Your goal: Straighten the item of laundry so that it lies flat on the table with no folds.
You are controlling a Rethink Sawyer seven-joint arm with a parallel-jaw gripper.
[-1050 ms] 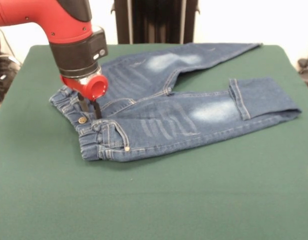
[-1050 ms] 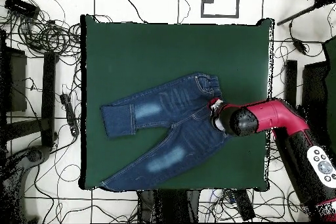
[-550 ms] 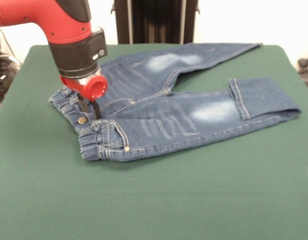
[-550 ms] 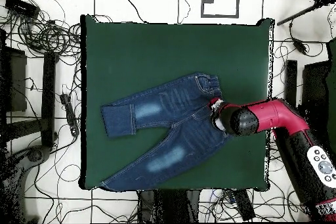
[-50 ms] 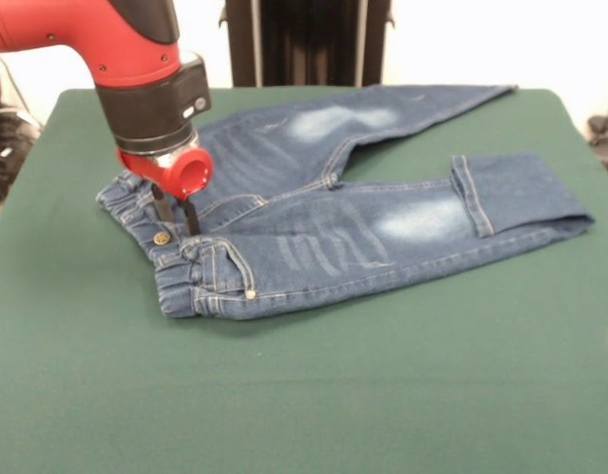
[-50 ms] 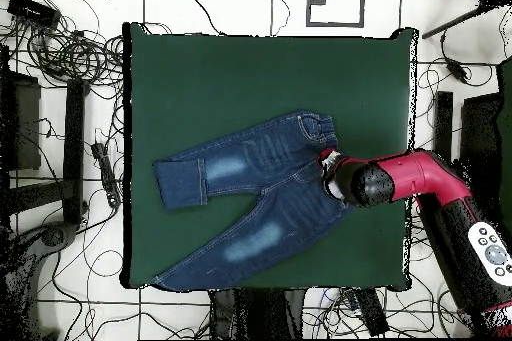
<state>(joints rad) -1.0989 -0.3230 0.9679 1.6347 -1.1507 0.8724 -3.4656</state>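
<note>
Pincer [image 5: 176,210] planted at the waistband [image 5: 151,219] of the small denim jeans [image 5: 324,212], two dark fingers [image 5: 190,216] standing close together and pressed down into the cloth just beside the metal button [image 5: 162,237]; apparently just resting open on the denim, not pinching it. Jeans spread on the green surface [image 5: 314,395], stretching away from the pincer toward the far side, both legs diverging. Mostly flat already, judging by the smooth thighs with faded patches. Still left: the cuff [image 5: 521,193] of the leg nearer the front camera, turned back on itself in a wide fold (plain in both views), and the bunched, rumpled elastic right under the pincer. Other leg [image 5: 422,99] running off to the surface's edge, seemingly straight. Probably two thirds done, with the cuff fold the main thing outstanding.
</note>
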